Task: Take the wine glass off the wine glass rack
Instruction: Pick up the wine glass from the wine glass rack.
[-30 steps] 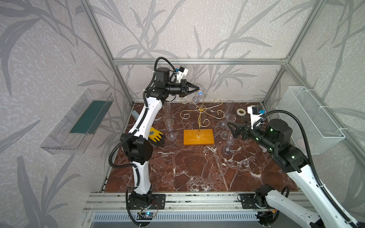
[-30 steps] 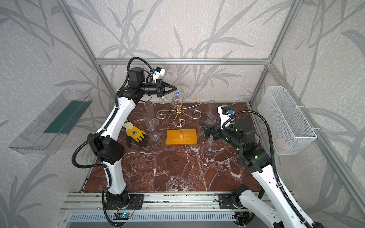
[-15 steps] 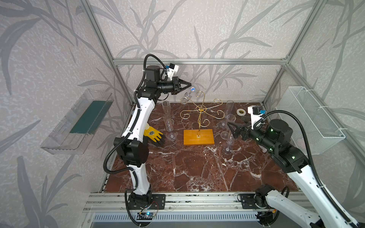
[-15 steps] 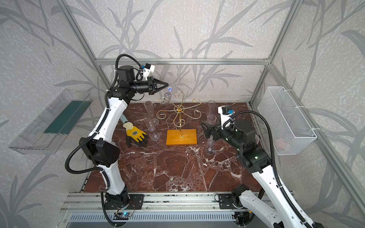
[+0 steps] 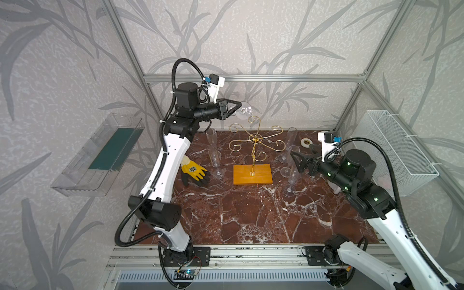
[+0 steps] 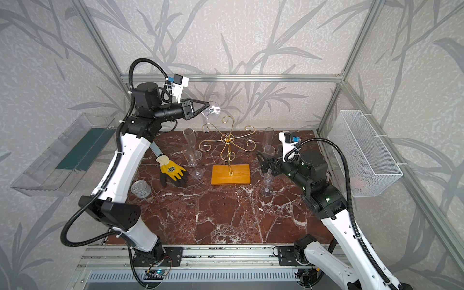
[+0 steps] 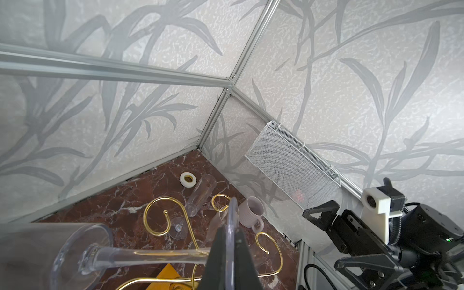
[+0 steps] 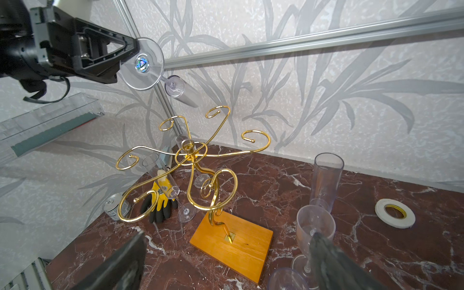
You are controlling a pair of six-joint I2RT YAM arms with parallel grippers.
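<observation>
One wine glass (image 8: 143, 69) held at foot by left hand (image 8: 132, 48) — above rack (image 8: 233, 242)

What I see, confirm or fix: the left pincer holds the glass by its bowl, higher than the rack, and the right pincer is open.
Wrong in one point: the left pincer holds the glass by its round foot, not its bowl, as the right wrist view shows. The rest stands: the glass is higher than the rack, and the right pincer is open.

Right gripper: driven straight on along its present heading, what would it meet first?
Probably the clear goblet close by the right gripper, then the wine glass rack; depth is uncertain.
</observation>
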